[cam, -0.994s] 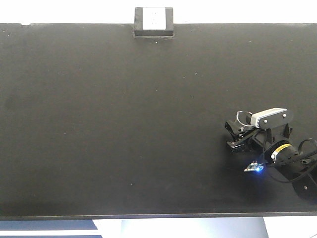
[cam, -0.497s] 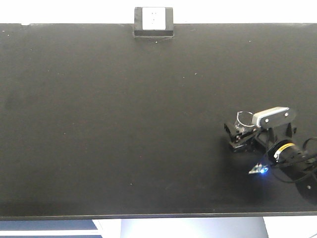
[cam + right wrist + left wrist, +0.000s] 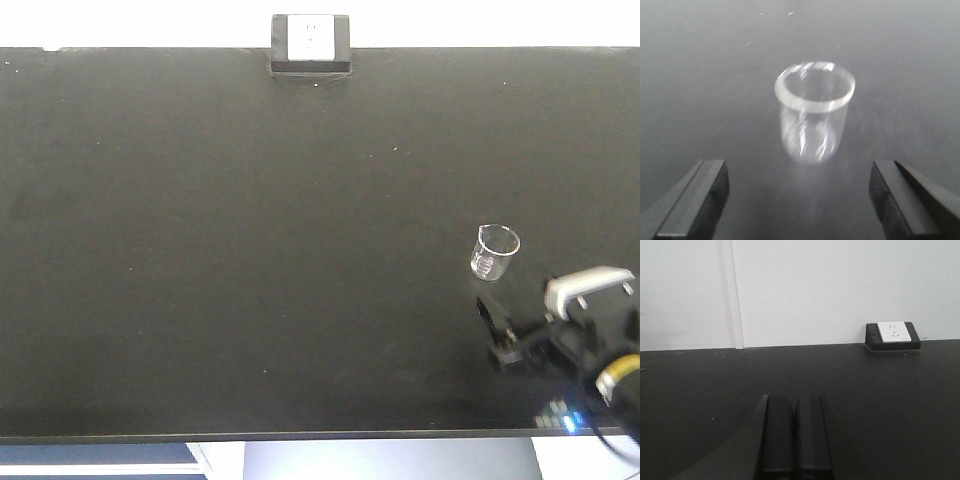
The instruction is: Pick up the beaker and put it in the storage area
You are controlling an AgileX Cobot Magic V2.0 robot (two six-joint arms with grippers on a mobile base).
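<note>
The small clear glass beaker (image 3: 495, 252) stands upright by itself on the wide matte-black benchtop (image 3: 250, 250) at the right. It also shows in the right wrist view (image 3: 815, 112), blurred, just beyond the fingers. My right gripper (image 3: 498, 330) is open and empty, a short way in front of the beaker and apart from it; its two fingers (image 3: 695, 200) are spread wide at the frame's lower corners. My left gripper (image 3: 795, 435) is shut with nothing between its jaws, well above the bare benchtop; it does not show in the front view.
A small black-framed white box (image 3: 310, 42) sits at the rear edge of the benchtop; it also shows in the left wrist view (image 3: 892, 333). A white wall (image 3: 840, 290) rises behind. The benchtop's front edge (image 3: 300, 436) runs close under my right arm.
My right gripper has opened, let go of the beaker and drawn back toward the front edge. The beaker now stands free on the benchtop.
</note>
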